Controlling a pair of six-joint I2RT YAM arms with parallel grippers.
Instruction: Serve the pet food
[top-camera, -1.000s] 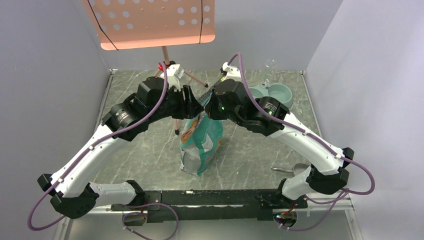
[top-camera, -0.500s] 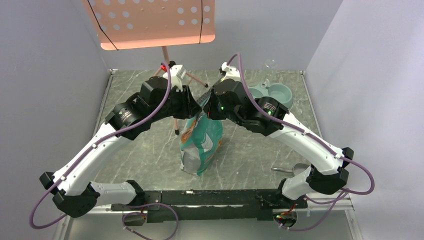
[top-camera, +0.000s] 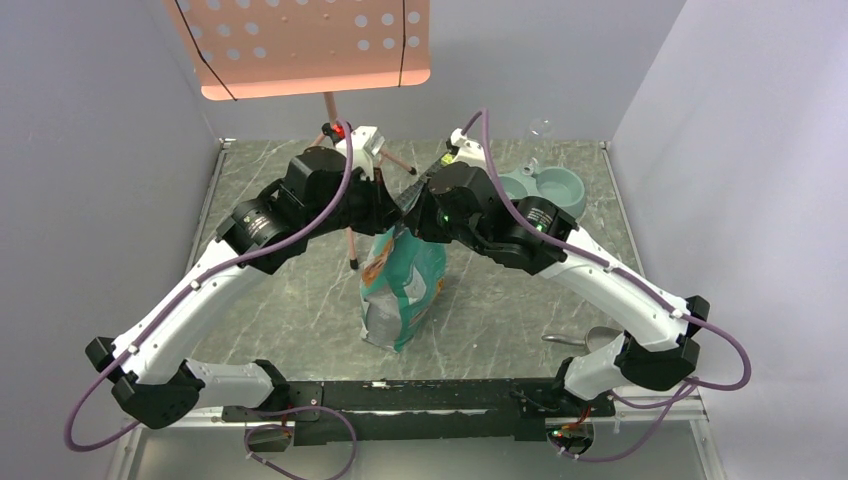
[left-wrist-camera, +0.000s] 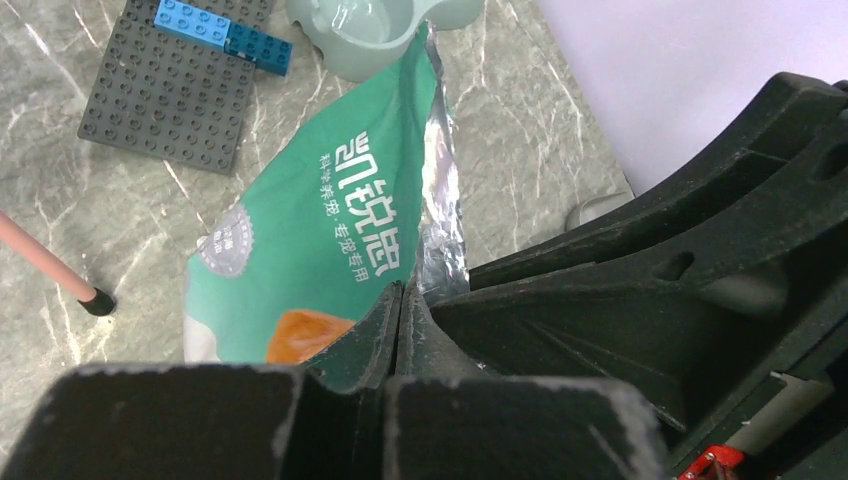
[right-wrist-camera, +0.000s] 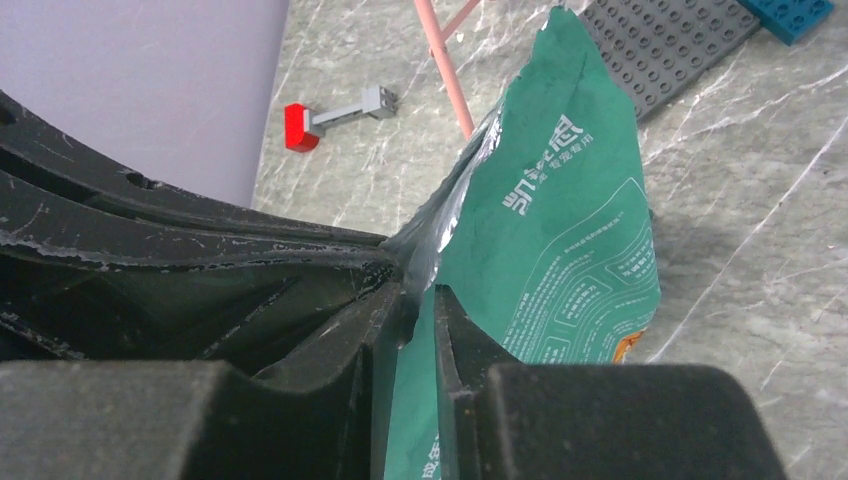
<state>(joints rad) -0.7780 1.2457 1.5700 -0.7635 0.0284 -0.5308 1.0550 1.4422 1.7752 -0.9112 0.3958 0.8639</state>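
Your left gripper (left-wrist-camera: 398, 315) is clamped fully closed on the top edge of the teal bag (top-camera: 400, 285), with silver lining showing right beside the fingertips. Your right gripper (right-wrist-camera: 422, 300) is on the same edge from the right. Its fingers stand a hair apart with the bag's film running between them, and honestly I can't tell if it's pinching or just loose around it. The bag stands upright mid-table, and both grippers meet nose to nose over it, so there's basically no room between them. There's bare table (top-camera: 290, 300) to the left of the bag and on its near side. On the far side, the pink stand leg (left-wrist-camera: 40, 262) and the grey baseplate (left-wrist-camera: 160, 95) sit close by, and the pale double bowl (left-wrist-camera: 345, 55) is far right. A metal scoop (top-camera: 585, 338) lies near right, half tucked behind the right arm. You can't see the pet food in any view, because the grippers cover the bag's mouth.
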